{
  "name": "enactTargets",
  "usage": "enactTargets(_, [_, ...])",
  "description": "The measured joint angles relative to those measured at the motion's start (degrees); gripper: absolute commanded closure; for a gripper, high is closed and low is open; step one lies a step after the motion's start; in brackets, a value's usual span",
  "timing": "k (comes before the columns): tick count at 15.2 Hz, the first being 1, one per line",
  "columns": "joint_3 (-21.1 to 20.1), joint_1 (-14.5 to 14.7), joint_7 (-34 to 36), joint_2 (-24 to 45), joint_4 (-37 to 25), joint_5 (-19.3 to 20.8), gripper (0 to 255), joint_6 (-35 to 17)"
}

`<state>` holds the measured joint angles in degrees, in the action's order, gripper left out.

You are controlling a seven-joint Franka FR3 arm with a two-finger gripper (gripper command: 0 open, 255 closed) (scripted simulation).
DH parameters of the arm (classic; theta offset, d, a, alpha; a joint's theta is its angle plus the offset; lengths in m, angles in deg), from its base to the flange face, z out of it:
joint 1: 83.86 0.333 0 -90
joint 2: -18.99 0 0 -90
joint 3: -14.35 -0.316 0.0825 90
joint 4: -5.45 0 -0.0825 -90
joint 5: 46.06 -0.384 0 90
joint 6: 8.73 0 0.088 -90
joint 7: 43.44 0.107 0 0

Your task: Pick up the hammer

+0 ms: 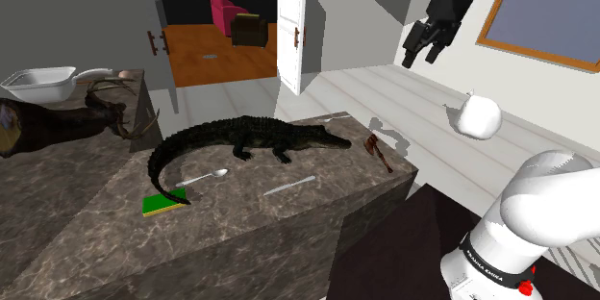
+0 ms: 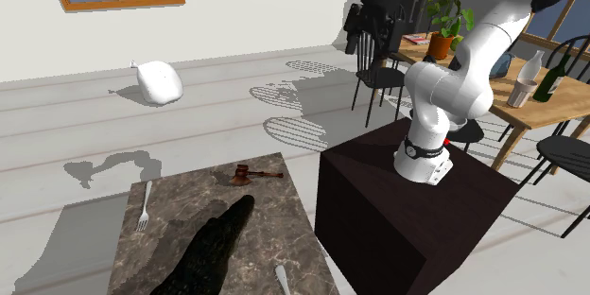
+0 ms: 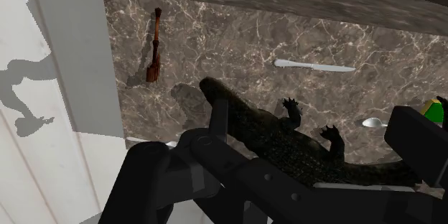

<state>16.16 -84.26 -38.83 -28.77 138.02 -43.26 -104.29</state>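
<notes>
The hand (image 1: 421,58) hangs high over the desk (image 1: 240,223), its fingers apart — the brown hammer (image 1: 379,151) lies at the desk's edge, near the crocodile's (image 1: 250,139) head.

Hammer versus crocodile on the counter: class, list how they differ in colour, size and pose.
The slim reddish-brown hammer is far smaller than the long dark green scaly crocodile figure. The hammer lies flat near a corner; the crocodile crouches on splayed legs mid-counter, tail curled. Both rest on the brown marbled counter.
</notes>
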Motion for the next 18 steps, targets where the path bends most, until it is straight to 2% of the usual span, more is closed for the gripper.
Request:
enactTargets(4, [1.39, -0.44, -1.17, 0.71, 2.68, 0.8, 0, -3.33])
enactTargets(9, [4.65, -1.57, -3.6, 2.89, 10.12, 2.64, 0, -12.82])
enactTargets(18, [11.16, -3.25, -8.39, 14.15, 16.38, 5.18, 0, -30.42])
